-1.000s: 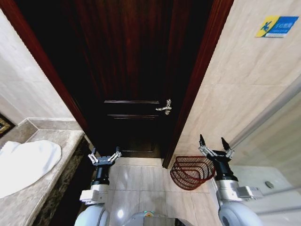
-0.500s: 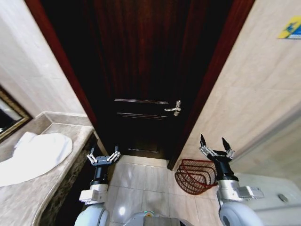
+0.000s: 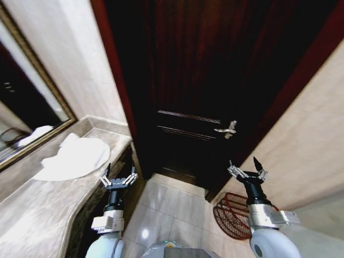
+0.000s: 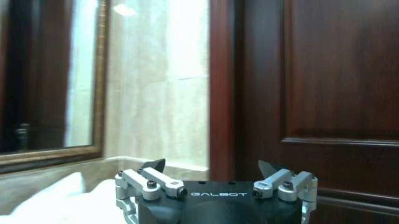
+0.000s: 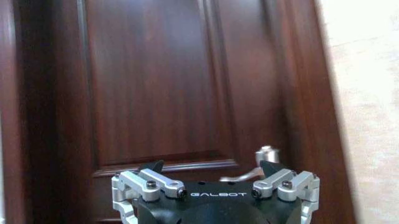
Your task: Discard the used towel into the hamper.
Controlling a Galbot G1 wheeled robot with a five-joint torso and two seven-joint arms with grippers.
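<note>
The hamper [image 3: 236,216], a small round reddish-brown basket of open wire with horizontal rings and thin ribs, is seen in the head view on the pale tiled floor [image 3: 166,207], low on the right. It stands close against the beige tiled wall [image 3: 317,134], just beside the red-brown door frame, and it is partly covered by the right arm. Through the wires only floor and wall are seen; nothing can be made out inside it.

The used towel [image 3: 75,158], a white crumpled cloth, is laid on the grey-brown marble counter [image 3: 37,215] at the left, below the mirror with a golden frame [image 3: 32,107]. It is well apart from the hamper, on the other side of the floor. In the left wrist view a part of the white cloth [image 4: 62,205] is seen near the gripper, not touched by it.

The left gripper [image 3: 119,178] is held up in front of the counter edge, near the towel but apart from it. Its fingers are spread wide and nothing is held between them [image 4: 215,186].

The right gripper [image 3: 248,172] is held up above the hamper, in front of the dark wooden panelled door [image 3: 204,80]. Its fingers are also spread wide and are empty [image 5: 215,186]. In the right wrist view the silver lever handle [image 5: 265,161] of the door is seen behind the gripper, not touched.
</note>
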